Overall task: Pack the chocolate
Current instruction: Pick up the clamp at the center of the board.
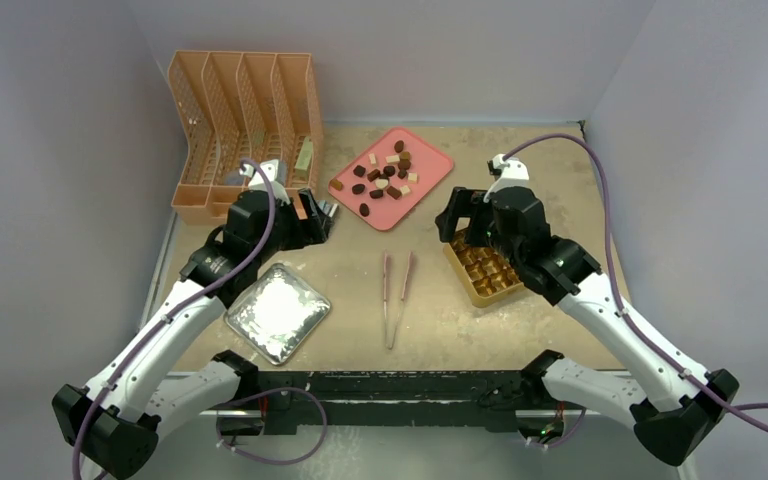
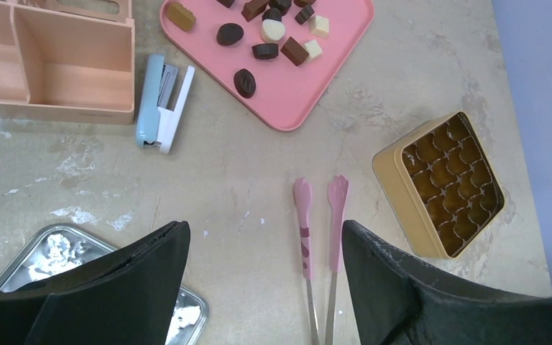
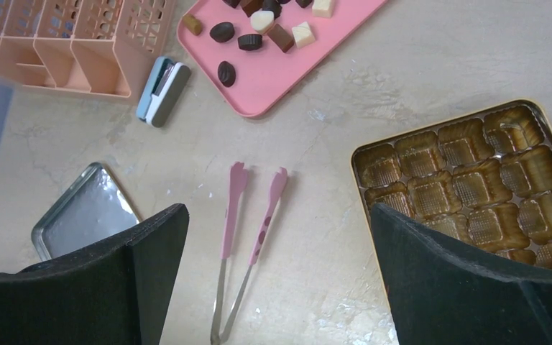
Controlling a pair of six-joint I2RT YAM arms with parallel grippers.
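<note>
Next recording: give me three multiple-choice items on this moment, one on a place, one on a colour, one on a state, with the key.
1. Where do the tongs lie?
A. in the orange organiser
B. on the table, between the silver tray and the gold box
C. on the pink tray

2. What colour is the stapler?
A. red
B. black
C. light blue

3. How do the gold box's cells stand?
A. all empty
B. half filled
C. all filled

Key:
1 B: the top view shows them flat on the bare surface between the two.
2 C: the left wrist view shows its pale blue body.
3 A: the left wrist view shows every cell bare.
</note>
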